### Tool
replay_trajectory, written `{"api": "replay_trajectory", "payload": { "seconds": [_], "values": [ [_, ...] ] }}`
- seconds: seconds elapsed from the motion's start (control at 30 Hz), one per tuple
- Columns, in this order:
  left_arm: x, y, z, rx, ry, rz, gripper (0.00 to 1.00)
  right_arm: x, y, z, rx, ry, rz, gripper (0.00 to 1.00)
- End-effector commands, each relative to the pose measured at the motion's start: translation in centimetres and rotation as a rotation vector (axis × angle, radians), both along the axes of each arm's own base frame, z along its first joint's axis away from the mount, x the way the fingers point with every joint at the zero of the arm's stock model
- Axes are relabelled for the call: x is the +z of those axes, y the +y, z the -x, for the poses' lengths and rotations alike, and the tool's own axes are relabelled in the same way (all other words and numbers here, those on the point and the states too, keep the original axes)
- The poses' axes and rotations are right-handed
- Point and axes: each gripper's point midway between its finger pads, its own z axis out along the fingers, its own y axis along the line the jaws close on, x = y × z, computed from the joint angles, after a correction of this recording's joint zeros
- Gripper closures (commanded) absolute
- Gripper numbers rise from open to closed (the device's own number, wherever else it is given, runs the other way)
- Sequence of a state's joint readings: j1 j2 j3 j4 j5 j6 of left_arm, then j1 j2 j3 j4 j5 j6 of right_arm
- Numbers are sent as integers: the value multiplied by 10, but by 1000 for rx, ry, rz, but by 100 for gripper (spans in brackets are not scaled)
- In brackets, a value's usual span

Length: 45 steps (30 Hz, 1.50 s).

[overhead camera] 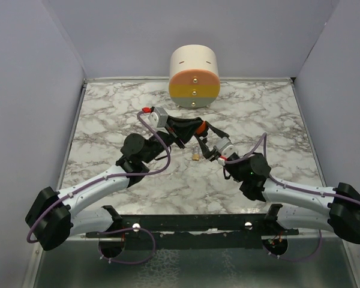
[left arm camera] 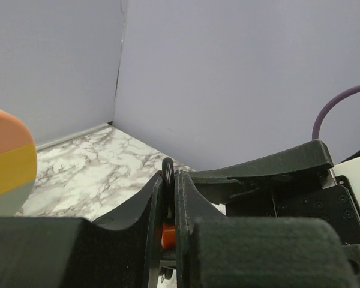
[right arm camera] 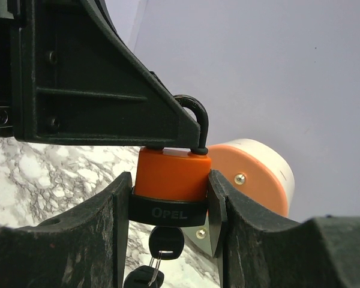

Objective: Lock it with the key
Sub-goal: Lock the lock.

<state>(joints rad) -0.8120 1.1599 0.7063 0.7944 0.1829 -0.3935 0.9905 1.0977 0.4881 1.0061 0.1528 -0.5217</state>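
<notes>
Between the arms, the padlock [right arm camera: 171,174] is clamped by its body in the right gripper [right arm camera: 170,201], its shackle [right arm camera: 196,115] pinched by the left gripper [left arm camera: 168,183], the key [right arm camera: 165,241] jutting from the opposite end.

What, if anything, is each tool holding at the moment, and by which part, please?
The right tool clamps the orange padlock by the sides of its body; the left tool pinches its black shackle.

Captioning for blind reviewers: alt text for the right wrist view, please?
An orange padlock is clamped at its body by the right gripper, while the left gripper pinches its black shackle from above. A key sits in the keyhole underneath, with a second dangling.
</notes>
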Motion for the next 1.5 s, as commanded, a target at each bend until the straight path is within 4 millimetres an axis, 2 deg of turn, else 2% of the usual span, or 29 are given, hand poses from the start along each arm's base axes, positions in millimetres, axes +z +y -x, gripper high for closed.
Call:
{"api": "replay_trajectory", "payload": {
  "seconds": [0.0, 0.23, 0.47, 0.6, 0.7, 0.83, 0.93, 1.07, 1.23, 1.47],
  "values": [
    [-157, -17, 33, -147, 329, -364, 100, 159, -28, 61, 133, -361, -395, 99],
    [-188, -15, 38, -158, 378, -405, 100, 191, -39, 70, 134, -425, -471, 99],
    [-222, -13, 42, -165, 429, -459, 100, 212, -52, 78, 131, -458, -519, 99],
    [-232, -12, 44, -175, 441, -475, 100, 219, -61, 79, 105, -469, -536, 99],
    [-228, -14, 45, -187, 427, -466, 100, 216, -60, 79, 110, -462, -518, 99],
    [-201, -18, 40, -184, 368, -422, 97, 199, -51, 75, 128, -421, -482, 99],
    [-172, -21, 36, -180, 316, -377, 91, 184, -45, 71, 136, -383, -451, 99],
    [-127, -21, 30, -151, 231, -308, 83, 159, -41, 63, 127, -316, -416, 99],
    [-70, -14, 19, -81, 132, -243, 66, 131, -37, 55, 118, -238, -377, 99],
    [9, 5, 19, -8, -6, -130, 53, 84, -21, 39, 102, -117, -287, 99]
  ]
}}
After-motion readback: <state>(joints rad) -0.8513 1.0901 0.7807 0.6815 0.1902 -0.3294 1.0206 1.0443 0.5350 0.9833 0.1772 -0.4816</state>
